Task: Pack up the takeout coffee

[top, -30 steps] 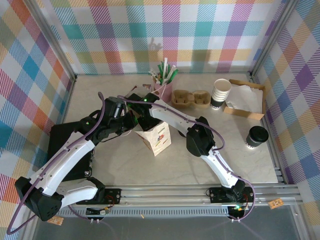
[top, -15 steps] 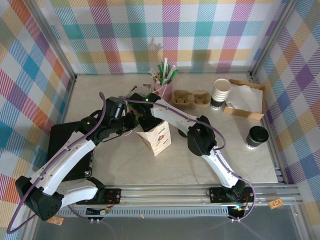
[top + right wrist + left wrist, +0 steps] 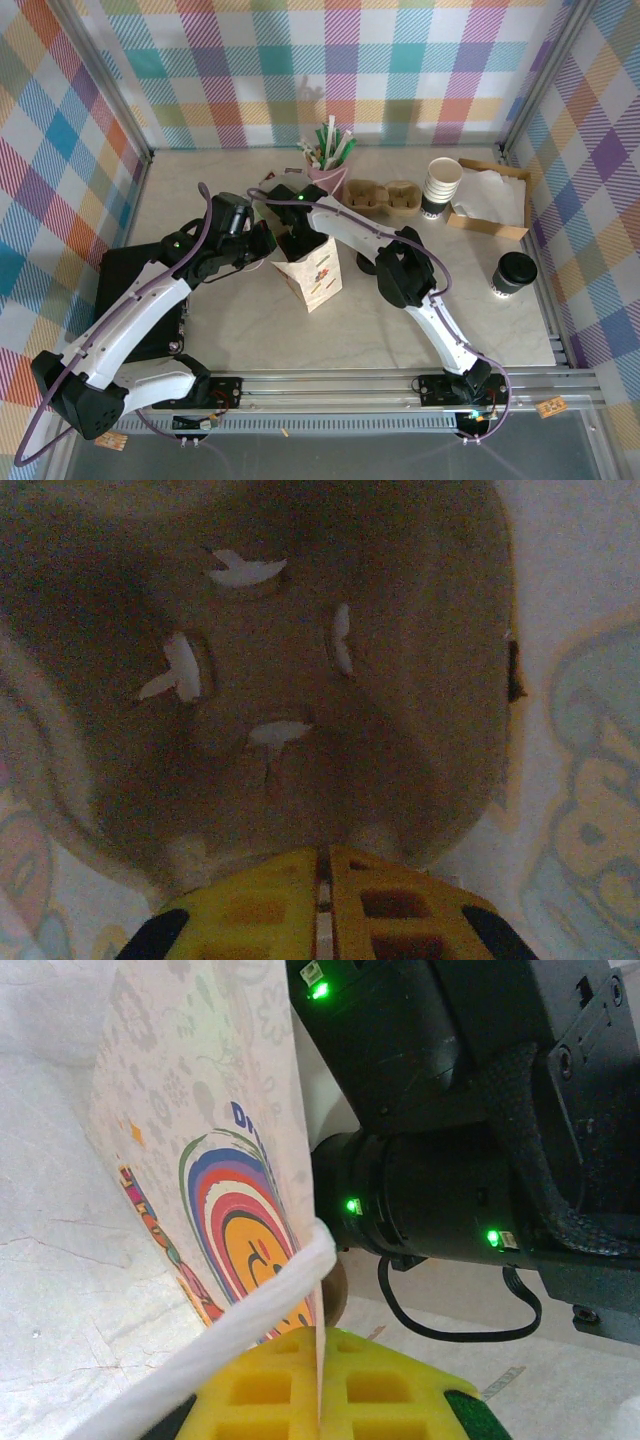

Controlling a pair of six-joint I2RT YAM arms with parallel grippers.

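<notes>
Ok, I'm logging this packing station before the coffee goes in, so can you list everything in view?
white paper coffee cup with black band and black lid: one, white and black, right side of the table, standing alone
stack of lidless white paper cups: one stack, white, far right
shallow brown cardboard box: one, brown, white paper inside, far right corner
brown pulp cup carriers: at least one, brown, far middle
pink cup of straws and stirrers: one, pink, far middle
printed paper bag: one, white with colourful print, upright at centre
brown pulp carrier in the bag: one, brown
black mat: one, black, left side
left gripper: yellow fingers, shut on the bag's wall
right gripper: yellow fingers, inside the bag, shut on the carrier there
</notes>
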